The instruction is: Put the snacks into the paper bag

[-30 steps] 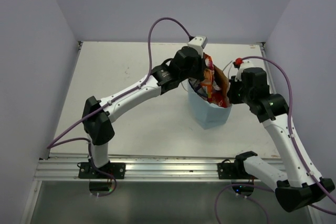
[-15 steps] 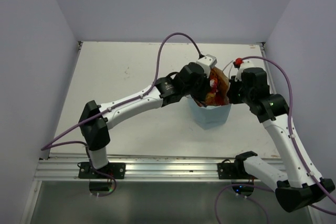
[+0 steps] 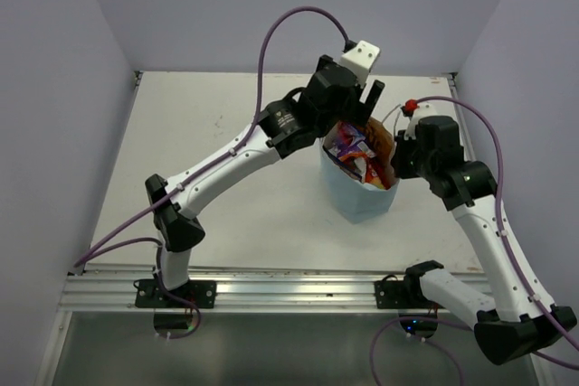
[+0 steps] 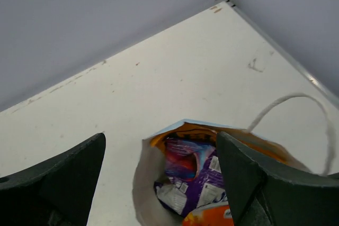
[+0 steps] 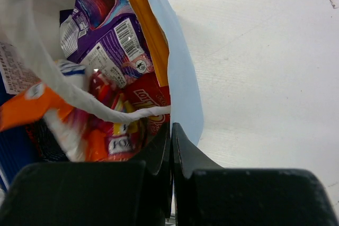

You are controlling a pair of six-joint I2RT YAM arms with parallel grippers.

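Note:
The light blue paper bag (image 3: 364,194) stands upright at the table's middle right. Several snacks (image 3: 355,147) fill it. The left wrist view looks down into the bag (image 4: 142,183) at a purple-white packet (image 4: 209,181) and an orange one (image 4: 212,218). My left gripper (image 3: 365,102) hangs just above the bag's far rim, open and empty (image 4: 159,138). My right gripper (image 3: 396,165) is shut on the bag's right rim (image 5: 171,129). Beside that blue wall (image 5: 183,86) I see purple-white (image 5: 111,41), red (image 5: 151,104) and orange-white (image 5: 32,104) packets.
A thin string handle (image 4: 296,99) loops up from the bag's far side. The white table (image 3: 226,151) is walled at the back and both sides. A red-tipped part (image 3: 411,106) sits on my right arm near the bag.
My left gripper went down into the bag with an orange-red packet, let it go, opened and rose back above the rim. The right gripper has stayed on the bag.

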